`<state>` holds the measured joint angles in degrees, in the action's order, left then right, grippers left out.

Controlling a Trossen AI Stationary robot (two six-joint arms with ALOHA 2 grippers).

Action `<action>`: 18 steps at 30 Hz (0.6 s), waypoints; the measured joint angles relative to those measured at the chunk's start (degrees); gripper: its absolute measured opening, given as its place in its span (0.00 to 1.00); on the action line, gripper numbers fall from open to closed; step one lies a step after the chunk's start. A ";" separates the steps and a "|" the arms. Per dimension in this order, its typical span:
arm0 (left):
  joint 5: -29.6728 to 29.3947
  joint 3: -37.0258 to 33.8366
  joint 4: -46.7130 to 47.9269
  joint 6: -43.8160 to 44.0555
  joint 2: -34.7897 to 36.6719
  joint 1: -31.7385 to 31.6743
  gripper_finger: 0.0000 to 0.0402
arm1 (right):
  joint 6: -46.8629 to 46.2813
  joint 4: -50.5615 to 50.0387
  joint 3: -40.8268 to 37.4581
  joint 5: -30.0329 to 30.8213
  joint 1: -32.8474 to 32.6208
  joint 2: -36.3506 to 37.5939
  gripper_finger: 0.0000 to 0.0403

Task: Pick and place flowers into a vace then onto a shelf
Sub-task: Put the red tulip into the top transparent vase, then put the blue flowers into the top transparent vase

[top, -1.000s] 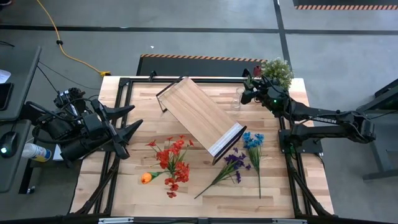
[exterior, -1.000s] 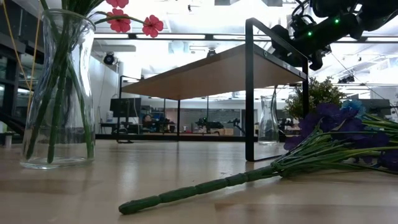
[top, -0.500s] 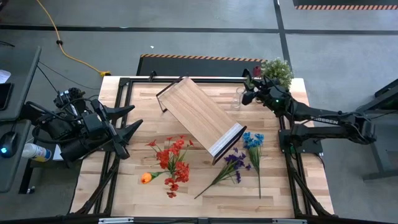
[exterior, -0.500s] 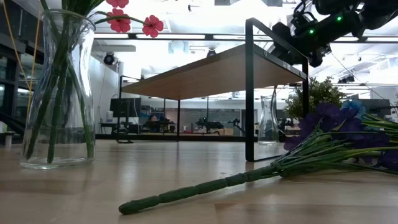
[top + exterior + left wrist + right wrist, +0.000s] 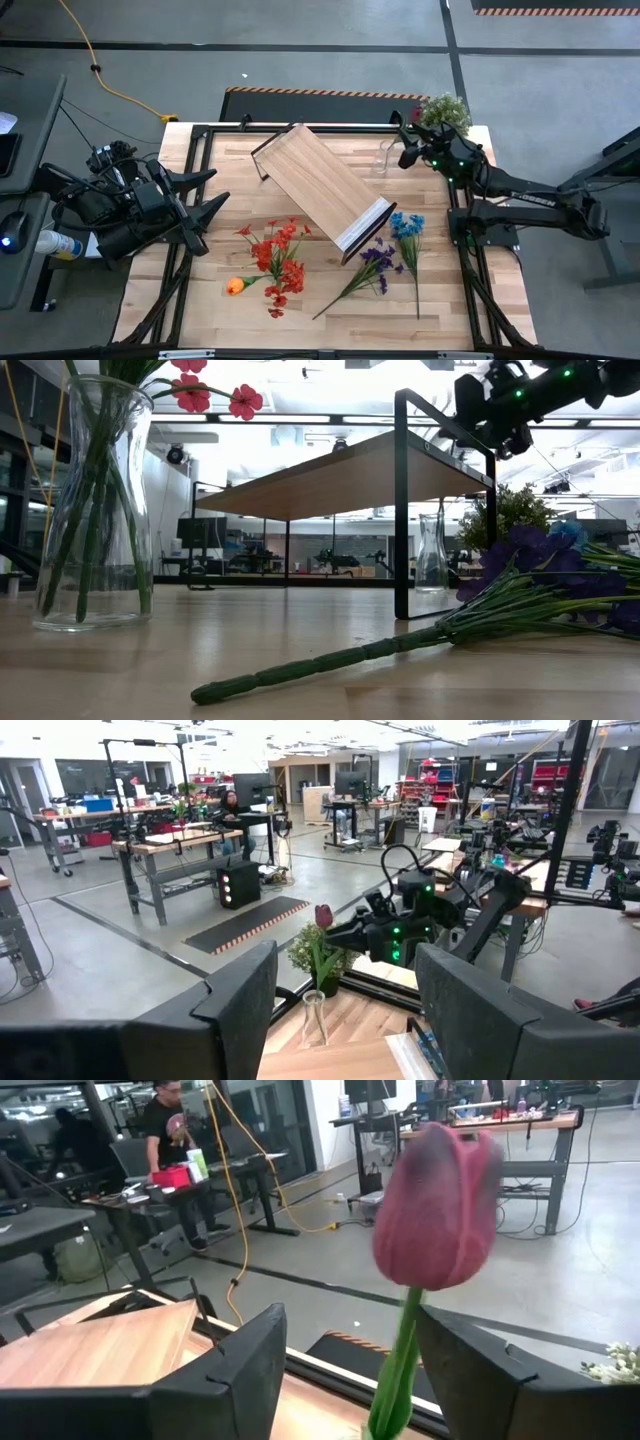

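A dark maroon tulip [image 5: 435, 1205] stands with its stalk in a clear glass vase [image 5: 383, 158] at the table's far right. My right gripper [image 5: 350, 1370] is open. It hangs level just right of that vase, with the stalk [image 5: 395, 1370] seen between its fingers, against one of them. My left gripper [image 5: 345, 1020] waits open at the table's left side. Red flowers [image 5: 278, 255] stand in a second vase [image 5: 90, 500]. Purple flowers [image 5: 372, 265], blue flowers [image 5: 407, 228] and an orange flower [image 5: 235, 286] lie on the table. The shelf [image 5: 320, 190] stands slantwise in the middle.
A bushy pale-green potted plant [image 5: 445, 110] stands at the far right corner, close behind my right gripper. The shelf's dark frame [image 5: 400, 500] rises between the two vases. People and workbenches show in the room beyond the table.
My right gripper has drawn back a little toward the table's right edge and risen, away from the glass vase. The tulip has stayed standing in the vase.
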<state>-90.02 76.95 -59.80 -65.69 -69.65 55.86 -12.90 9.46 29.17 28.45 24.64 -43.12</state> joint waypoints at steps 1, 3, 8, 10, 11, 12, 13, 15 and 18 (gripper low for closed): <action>0.00 0.00 0.01 -0.02 0.00 0.00 0.67 | -0.04 -0.59 0.00 -0.23 0.00 0.40 0.55; 0.00 0.00 -0.01 0.00 0.00 0.01 0.67 | -0.11 -1.33 0.00 -0.70 0.00 1.15 0.57; 0.00 0.00 -0.01 0.00 0.00 0.00 0.68 | -0.12 -2.55 0.00 -2.50 -0.02 2.74 0.63; 0.00 0.00 0.01 0.00 0.00 0.00 0.68 | -0.11 -3.32 0.00 -2.49 0.00 3.28 0.65; 0.00 0.00 0.01 0.00 0.00 0.00 0.67 | -0.11 -3.62 0.00 -2.49 0.00 3.54 0.66; 0.00 0.00 0.01 0.00 0.00 0.00 0.67 | -0.11 -3.93 0.00 -2.49 0.00 3.78 0.66; 0.00 0.00 0.00 0.00 0.00 -0.01 0.67 | -0.10 -4.13 0.00 -2.49 0.00 3.99 0.66; 0.00 0.00 0.01 0.00 0.00 -0.01 0.67 | -0.10 -4.36 0.00 -2.52 0.00 4.37 0.67; 0.00 0.00 -0.01 0.00 0.00 0.01 0.68 | -0.10 -4.60 0.00 -3.94 0.00 4.57 0.66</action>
<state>-90.02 76.95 -59.81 -65.69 -69.65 55.88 -13.00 4.86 29.17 24.52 24.64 -38.55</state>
